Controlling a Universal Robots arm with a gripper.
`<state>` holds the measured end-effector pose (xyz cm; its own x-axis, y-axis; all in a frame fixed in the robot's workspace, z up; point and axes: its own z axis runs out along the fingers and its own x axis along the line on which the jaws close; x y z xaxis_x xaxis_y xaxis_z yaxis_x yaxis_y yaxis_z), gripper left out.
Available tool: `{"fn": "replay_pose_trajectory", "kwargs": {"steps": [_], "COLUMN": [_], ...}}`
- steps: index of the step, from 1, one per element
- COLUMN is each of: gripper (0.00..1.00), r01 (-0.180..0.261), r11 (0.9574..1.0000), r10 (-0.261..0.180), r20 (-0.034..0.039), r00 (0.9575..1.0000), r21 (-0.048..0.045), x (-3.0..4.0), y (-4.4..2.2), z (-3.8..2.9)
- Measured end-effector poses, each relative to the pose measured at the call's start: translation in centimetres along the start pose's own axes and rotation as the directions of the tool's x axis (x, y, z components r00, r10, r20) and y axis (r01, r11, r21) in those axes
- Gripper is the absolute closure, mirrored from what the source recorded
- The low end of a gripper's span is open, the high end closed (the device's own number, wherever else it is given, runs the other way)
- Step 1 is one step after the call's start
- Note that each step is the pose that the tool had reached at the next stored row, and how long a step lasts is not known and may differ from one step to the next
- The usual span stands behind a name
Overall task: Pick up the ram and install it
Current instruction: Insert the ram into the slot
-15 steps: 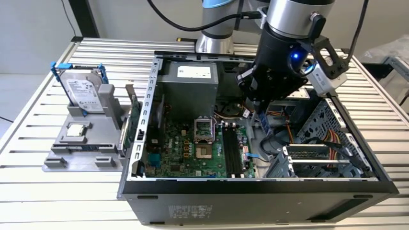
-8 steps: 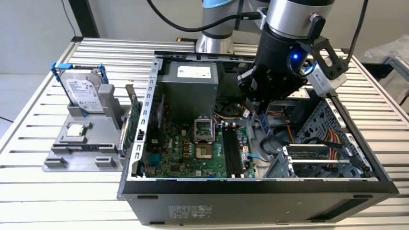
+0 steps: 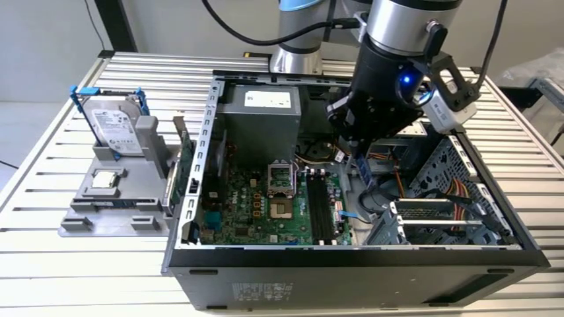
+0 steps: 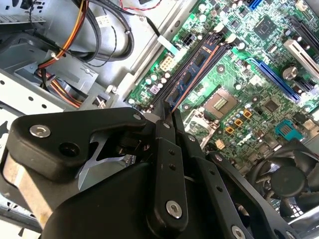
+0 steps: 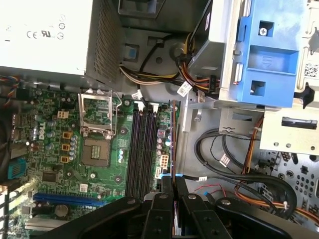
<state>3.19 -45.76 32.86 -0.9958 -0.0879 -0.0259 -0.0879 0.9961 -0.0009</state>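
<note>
Fingers [image 4: 169,115] gripping ram [image 4: 188,75], above motherboard [image 4: 249,89]

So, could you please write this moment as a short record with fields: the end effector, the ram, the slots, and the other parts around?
end effector: shut on the ram, inside the open computer case
ram: held on edge, lying along the slots, on their side away from the CPU socket
memory slots: long, black, parallel on the motherboard
CPU socket: bare, beside the slots
hard drive: standing in a grey holder outside the case, at the exterior view's left
</note>
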Motion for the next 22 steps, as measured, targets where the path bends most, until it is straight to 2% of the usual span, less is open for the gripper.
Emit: {"fn": "replay_pose_trajectory", "kwargs": {"steps": [12, 16, 22], "gripper": [1.0, 1.0, 1.0], "r01": [0.0, 0.0, -0.039], "r11": [1.0, 0.9999, 0.9991], "r10": [0.0, 0.0, 0.039], "r20": [-0.0001, -0.0013, -0.0014], "r00": [1.0, 1.0, 0.9992], "r21": [0.0012, 0.0141, 0.0172], "x": [0.01, 0.02, 0.03], "y": [0.0, 0.01, 0.01], "z": [0.53, 0.99, 1.11]}}
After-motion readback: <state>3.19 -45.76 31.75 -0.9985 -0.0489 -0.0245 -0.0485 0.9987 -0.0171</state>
